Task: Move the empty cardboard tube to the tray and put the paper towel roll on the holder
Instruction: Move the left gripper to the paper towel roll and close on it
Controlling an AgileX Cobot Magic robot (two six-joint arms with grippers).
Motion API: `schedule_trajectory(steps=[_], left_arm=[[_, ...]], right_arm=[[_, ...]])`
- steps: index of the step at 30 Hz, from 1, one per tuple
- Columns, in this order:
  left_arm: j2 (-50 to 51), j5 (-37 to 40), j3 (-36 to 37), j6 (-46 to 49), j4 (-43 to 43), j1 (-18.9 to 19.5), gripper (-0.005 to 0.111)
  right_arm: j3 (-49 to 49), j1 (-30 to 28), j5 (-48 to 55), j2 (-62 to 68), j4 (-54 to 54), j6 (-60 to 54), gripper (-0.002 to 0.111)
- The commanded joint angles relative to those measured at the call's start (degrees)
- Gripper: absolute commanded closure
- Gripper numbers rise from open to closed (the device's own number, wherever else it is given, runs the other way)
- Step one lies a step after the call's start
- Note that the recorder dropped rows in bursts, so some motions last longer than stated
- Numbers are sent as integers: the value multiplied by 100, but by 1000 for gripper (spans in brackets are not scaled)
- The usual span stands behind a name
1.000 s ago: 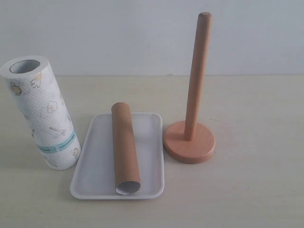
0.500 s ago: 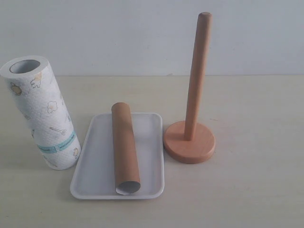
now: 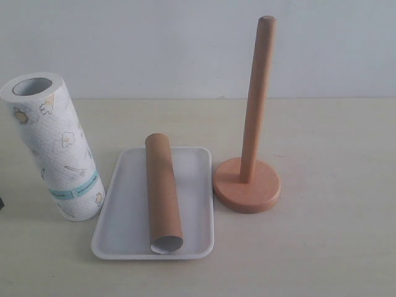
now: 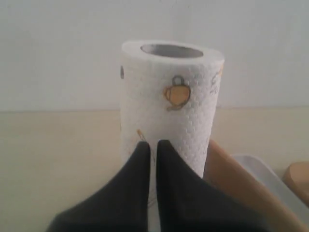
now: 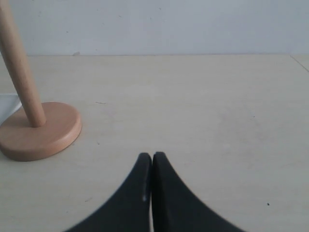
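The paper towel roll point(image 3: 55, 145) stands on end at the left of the table, slightly tilted. The empty cardboard tube point(image 3: 163, 192) lies lengthwise in the white tray point(image 3: 127, 210). To the right of the tray stands the wooden holder point(image 3: 247, 185), its post bare. In the left wrist view my left gripper point(image 4: 152, 144) is shut with only a thin slit between its fingers. It holds nothing and points at the paper towel roll point(image 4: 169, 106) just ahead. My right gripper point(image 5: 151, 155) is shut and empty over bare table, with the holder point(image 5: 41, 130) off to one side.
A dark sliver point(image 3: 1, 203) shows at the left edge of the exterior view, beside the roll. The left wrist view also catches the tube point(image 4: 231, 179), the tray's rim point(image 4: 270, 179) and a bit of the holder's base point(image 4: 298, 179). A pale wall backs the table.
A small dark sliver has appeared at the left edge of the exterior view. The roll, tube, tray and holder have not moved.
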Motion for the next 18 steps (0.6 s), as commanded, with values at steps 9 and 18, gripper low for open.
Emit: schedule_trajectory(steps=[9, 18], left_arm=[[1405, -422, -248, -142, 220, 9, 84], [1966, -954, -379, 80, 536, 9, 11]], right_arm=[[-3, -21, -43, -30, -56, -21, 108], [-3, -21, -43, -30, -56, -21, 108]])
